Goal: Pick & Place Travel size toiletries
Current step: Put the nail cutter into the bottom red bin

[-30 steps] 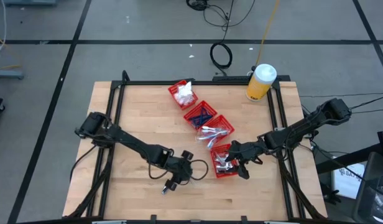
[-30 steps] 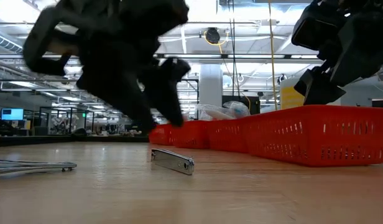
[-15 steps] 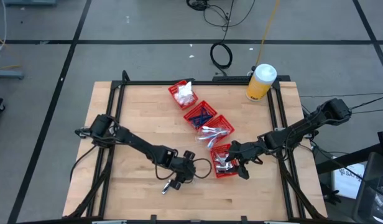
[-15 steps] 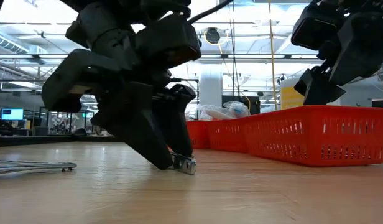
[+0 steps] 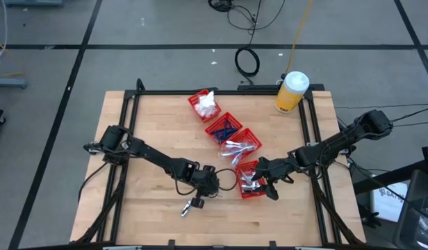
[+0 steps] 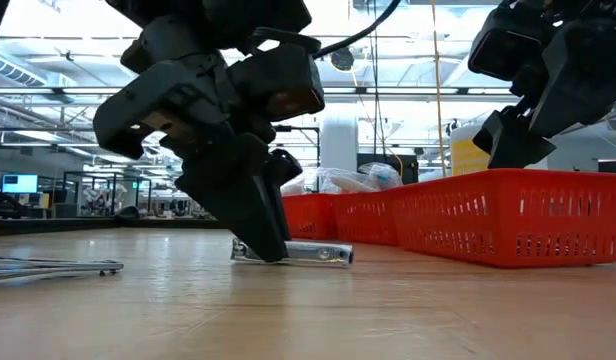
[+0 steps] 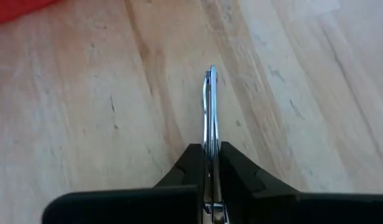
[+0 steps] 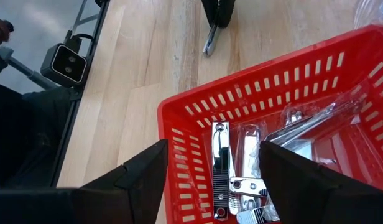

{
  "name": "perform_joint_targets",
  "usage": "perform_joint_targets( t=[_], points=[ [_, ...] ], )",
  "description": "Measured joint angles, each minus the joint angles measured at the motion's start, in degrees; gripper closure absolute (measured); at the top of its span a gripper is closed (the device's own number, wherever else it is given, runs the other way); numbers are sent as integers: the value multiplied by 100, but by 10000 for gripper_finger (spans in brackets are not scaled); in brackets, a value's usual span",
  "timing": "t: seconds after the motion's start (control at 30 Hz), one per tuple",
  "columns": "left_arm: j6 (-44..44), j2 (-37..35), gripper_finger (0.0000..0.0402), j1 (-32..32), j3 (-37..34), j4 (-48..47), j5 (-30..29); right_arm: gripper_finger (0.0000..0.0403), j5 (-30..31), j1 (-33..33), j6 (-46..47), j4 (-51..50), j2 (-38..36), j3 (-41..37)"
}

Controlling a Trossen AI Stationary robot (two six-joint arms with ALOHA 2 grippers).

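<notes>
A silvery nail clipper [image 7: 210, 106], one of the travel size toiletries, lies on the wooden table [image 5: 151, 132] left of the nearest red bin [image 5: 250, 179]; my left gripper [image 5: 211, 186] is shut on it. In the low view the clipper [image 6: 313, 253] sticks out from the dark fingers. My right gripper [image 8: 210, 186] hangs open above that bin, which holds more silvery clippers [image 8: 219, 168]. The clipper and my left gripper [image 8: 217, 15] also show in the right wrist view. My left gripper pinches one end of the clipper [image 7: 210, 155] between its two fingers [image 7: 193, 165], which slant down from above. The clipper stands on its thin edge and runs forward in line with the fingers. Its free end [image 6: 340, 255] rests on the table.
Four red bins run in a slanting row from the far middle [image 5: 205, 104] to the near right. A yellow bottle with a white cap [image 5: 292, 90] stands at the far right corner. A small camera [image 5: 191, 206] sits by the near edge, with a metal rod [image 6: 48, 266] at its left.
My left gripper has come down onto the clipper, rolled its wrist and shut on the clipper's end. The clipper has turned about on the table and now lies broadside to the low view.
</notes>
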Motion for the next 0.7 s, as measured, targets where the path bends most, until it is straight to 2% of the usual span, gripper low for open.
perform_joint_targets(
  t=[0.13, 0.23, 0.47, 0.6, 0.7],
  points=[
    [-81, -255, 374, -42, -37, -157, -42, 169, 0, 0, -2, 2, 0, -1],
    [164, -645, 386, -104, -70, -256, -178, 171, 0, 0, 27, 1, 0, 0],
    [667, -1919, 384, -210, -229, 3, -1085, 173, 0, 0, 36, 0, 0, 1],
    [873, -2573, 388, -167, -914, 1176, -1289, 176, 2, 0, 6, 0, 0, 1],
    [851, -2852, 388, -50, -1826, 2788, -1302, 177, 49, -2, -99, 12, 0, 1]
  ],
)
